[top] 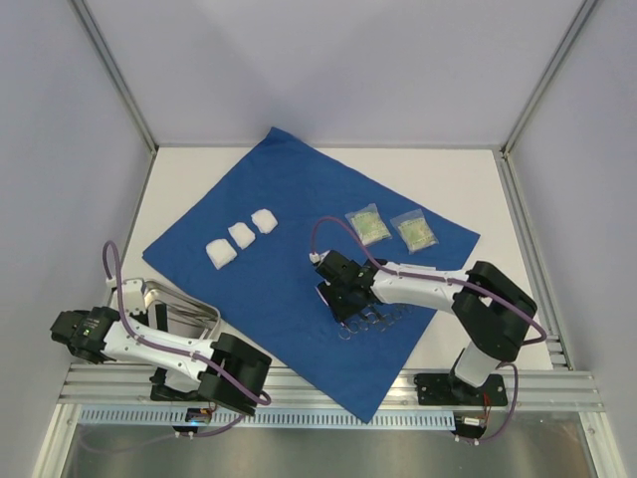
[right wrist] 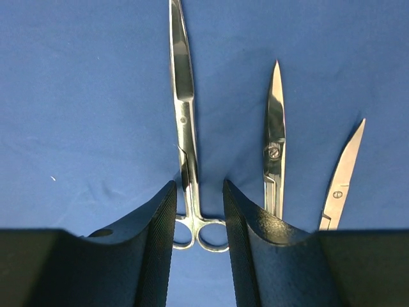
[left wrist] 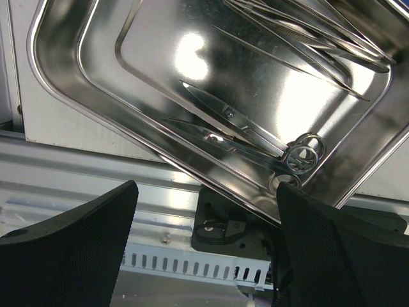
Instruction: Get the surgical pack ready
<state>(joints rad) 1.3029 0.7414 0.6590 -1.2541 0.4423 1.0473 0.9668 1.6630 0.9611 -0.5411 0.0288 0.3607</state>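
Observation:
The surgical pack is a royal-blue drape [top: 289,269] spread flat across the table. On it lie three white gauze pads [top: 239,237], two clear packets [top: 390,227] and a row of steel instruments [top: 373,319]. My right gripper [top: 343,289] is low over that row. In the right wrist view the right gripper [right wrist: 199,192] is closing on the ring handles of long forceps [right wrist: 184,96], which lie on the drape [right wrist: 83,96]. My left gripper [left wrist: 206,188] is wide open and empty above the table's front rail, just short of a steel tray [left wrist: 160,57].
The steel tray [top: 189,311] sits off the drape at the front left and holds scissors [left wrist: 255,141] and tweezers [left wrist: 307,38]. Two more scissors [right wrist: 275,134] [right wrist: 342,173] lie right of the forceps. An aluminium rail [top: 328,383] runs along the front edge.

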